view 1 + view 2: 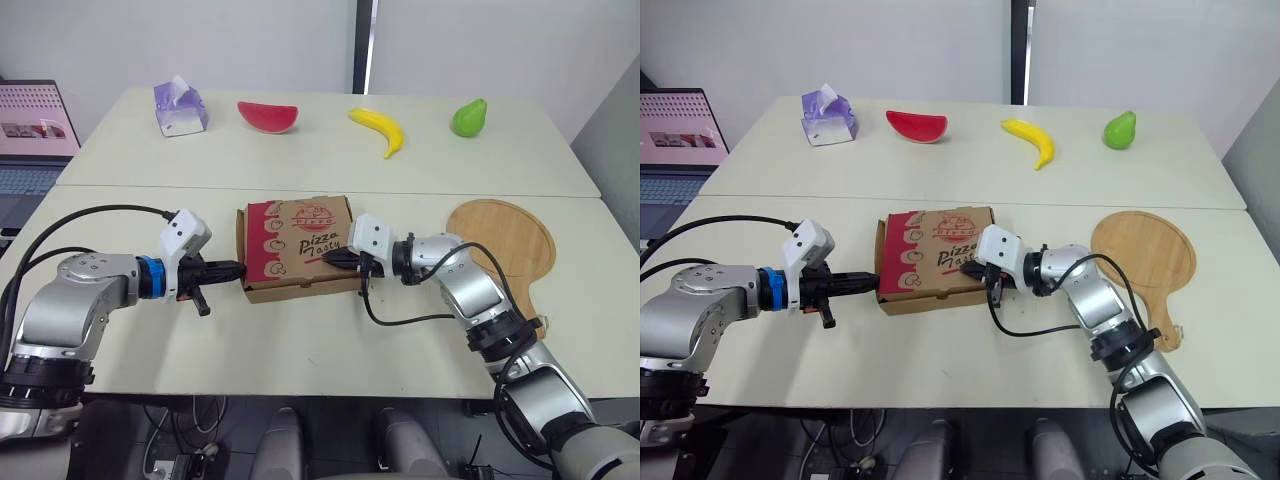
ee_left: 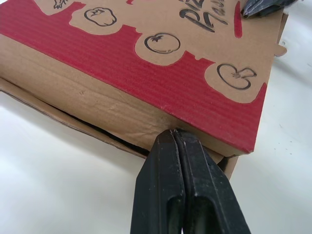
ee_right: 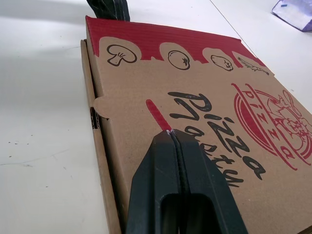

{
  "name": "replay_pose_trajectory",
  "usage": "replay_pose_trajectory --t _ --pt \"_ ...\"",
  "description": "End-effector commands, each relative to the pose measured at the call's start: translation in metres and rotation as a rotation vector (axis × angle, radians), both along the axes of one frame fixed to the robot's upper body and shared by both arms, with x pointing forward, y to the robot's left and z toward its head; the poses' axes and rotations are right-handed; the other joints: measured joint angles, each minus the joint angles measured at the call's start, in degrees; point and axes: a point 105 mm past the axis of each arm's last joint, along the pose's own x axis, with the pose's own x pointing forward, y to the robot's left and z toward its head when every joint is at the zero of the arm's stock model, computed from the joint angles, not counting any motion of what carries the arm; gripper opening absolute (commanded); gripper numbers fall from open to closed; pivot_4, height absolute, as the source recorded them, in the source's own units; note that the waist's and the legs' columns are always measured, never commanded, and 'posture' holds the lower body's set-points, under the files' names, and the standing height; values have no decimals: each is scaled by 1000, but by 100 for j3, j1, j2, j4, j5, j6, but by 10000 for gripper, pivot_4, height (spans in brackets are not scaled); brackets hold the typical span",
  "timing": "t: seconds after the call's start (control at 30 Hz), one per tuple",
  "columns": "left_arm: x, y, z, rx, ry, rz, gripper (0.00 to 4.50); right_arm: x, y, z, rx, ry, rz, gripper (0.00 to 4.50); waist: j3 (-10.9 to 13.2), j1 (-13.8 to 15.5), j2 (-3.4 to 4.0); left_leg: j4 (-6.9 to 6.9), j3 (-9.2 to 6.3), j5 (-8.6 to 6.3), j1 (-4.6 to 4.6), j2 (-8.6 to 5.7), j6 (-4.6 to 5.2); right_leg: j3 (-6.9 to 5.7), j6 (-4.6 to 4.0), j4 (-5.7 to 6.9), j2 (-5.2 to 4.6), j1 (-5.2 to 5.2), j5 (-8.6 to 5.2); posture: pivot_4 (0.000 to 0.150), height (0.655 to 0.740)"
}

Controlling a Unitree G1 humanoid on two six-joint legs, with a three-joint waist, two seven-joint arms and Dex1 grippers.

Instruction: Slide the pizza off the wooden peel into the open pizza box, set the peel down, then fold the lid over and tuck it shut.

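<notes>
Jaws pressed together, left gripper (image 1: 238,268) and right gripper (image 1: 336,258) touch the box (image 1: 295,240): light, springy cardboard, best pressed along its flap edges.

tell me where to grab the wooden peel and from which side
Take its handle, the narrow stub at the near end of the wooden peel. The round blade lies flat and looks too wide to pinch, while the handle is slim. Probably come down from above with the right claw, pinching across its width.
</notes>
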Motion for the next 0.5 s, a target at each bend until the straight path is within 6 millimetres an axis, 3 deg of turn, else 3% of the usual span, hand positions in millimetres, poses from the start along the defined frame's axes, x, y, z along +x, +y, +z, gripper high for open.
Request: replay_pose_trajectory --t 0.03,0.2,0.3,0.5 --pt "0 7 10 28 -38 -5 0 1 2 13 27 -43 12 426 0 0 0 0 0 0 0 0 0 0 0 0 0 0 0 1500 7400" --pt "0 15 25 33 -71 3 0 1 3 13 26 -43 16 426 0 -4 0 0 0 0 0 1 0 -1 0 0 0 0 0 1500 7400" --pt "2 6 38 -14 -105 -22 0 1 3 13 28 -40 19 426 0 1 0 0 -1 0 0 1 0 -2 0 0 1 -1 0 1500 7400" --pt "12 -14 45 -30 -185 -57 0 3 3 15 28 -46 18 426 0 -1 0 0 -1 0 0 0 0 -2 0 1 0 0 0 1500 7400"
